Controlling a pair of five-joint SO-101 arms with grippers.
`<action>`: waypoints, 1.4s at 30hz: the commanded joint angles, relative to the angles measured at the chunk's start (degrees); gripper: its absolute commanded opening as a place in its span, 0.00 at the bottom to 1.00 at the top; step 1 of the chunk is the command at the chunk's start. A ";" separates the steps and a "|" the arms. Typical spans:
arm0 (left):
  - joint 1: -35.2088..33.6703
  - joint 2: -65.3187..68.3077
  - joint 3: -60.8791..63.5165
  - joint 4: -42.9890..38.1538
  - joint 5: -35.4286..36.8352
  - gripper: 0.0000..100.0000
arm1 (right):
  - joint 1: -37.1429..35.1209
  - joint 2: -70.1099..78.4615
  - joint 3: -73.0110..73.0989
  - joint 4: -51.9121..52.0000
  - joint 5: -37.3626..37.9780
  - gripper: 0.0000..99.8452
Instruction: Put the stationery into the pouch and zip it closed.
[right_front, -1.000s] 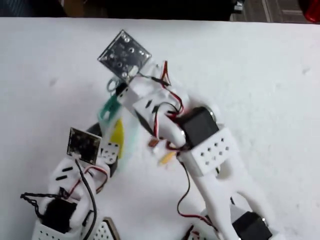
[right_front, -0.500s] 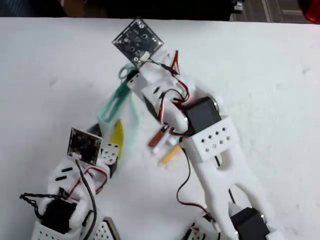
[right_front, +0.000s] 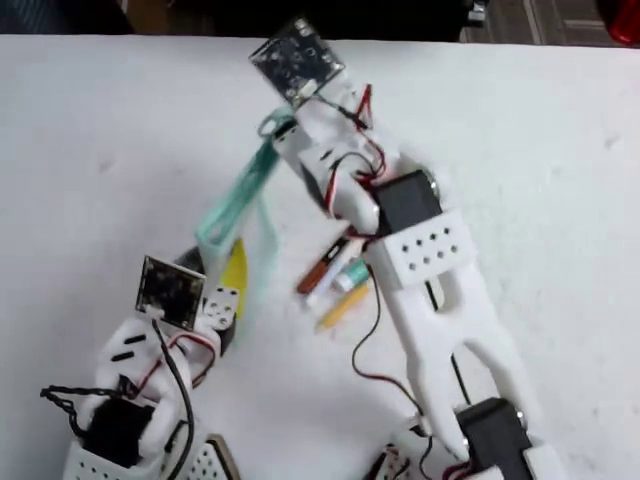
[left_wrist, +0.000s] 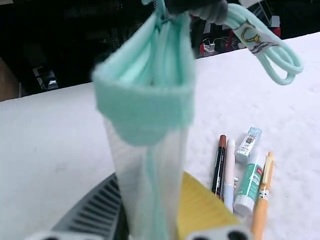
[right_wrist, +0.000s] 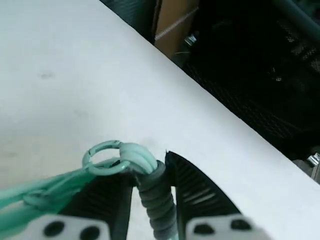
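Two pincers hold the mint-green pouch (right_front: 240, 200) up between them over the white table (right_front: 540, 130). It runs as a slanted band from the left arm near the table's front toward the right arm farther back. The left pincer (left_wrist: 150, 205) is clamped on the pouch's near end, with its grey finger (left_wrist: 92, 217) and its yellow finger (left_wrist: 202, 210) pressing the translucent mesh from either side. From there the pouch runs up to a solid mint band of fabric, with folds and cords above it. The right pincer (right_wrist: 148, 167) is closed on a dark grey ribbed piece (right_wrist: 156, 205) at the pouch's far end, where the mint cords gather. A small mint ring (right_wrist: 102, 152) sits just beside the black jaws. A mint strap loop (left_wrist: 272, 52) with a printed tag hangs off that same end. Whether the zip is open or shut I cannot tell.

All the stationery (right_front: 335, 280) lies on the table outside the pouch, between it and the right arm's forearm. A brown pen (left_wrist: 219, 167), a white pen (left_wrist: 229, 172), a green-and-white glue stick (left_wrist: 248, 184) and an orange pencil (left_wrist: 262, 200) lie side by side, roughly parallel. A small rectangular piece (left_wrist: 248, 142) rests just past the glue stick's end.
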 joint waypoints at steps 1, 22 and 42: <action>0.84 0.31 -0.18 1.85 -0.79 0.02 | 4.62 0.92 -5.98 -2.51 -0.97 0.02; -2.24 0.31 -0.18 1.49 -0.79 0.02 | 3.74 -2.77 -7.82 12.88 -0.44 0.35; -2.24 0.31 -0.18 1.49 -0.70 0.02 | 3.56 -14.81 -7.65 42.95 17.14 0.38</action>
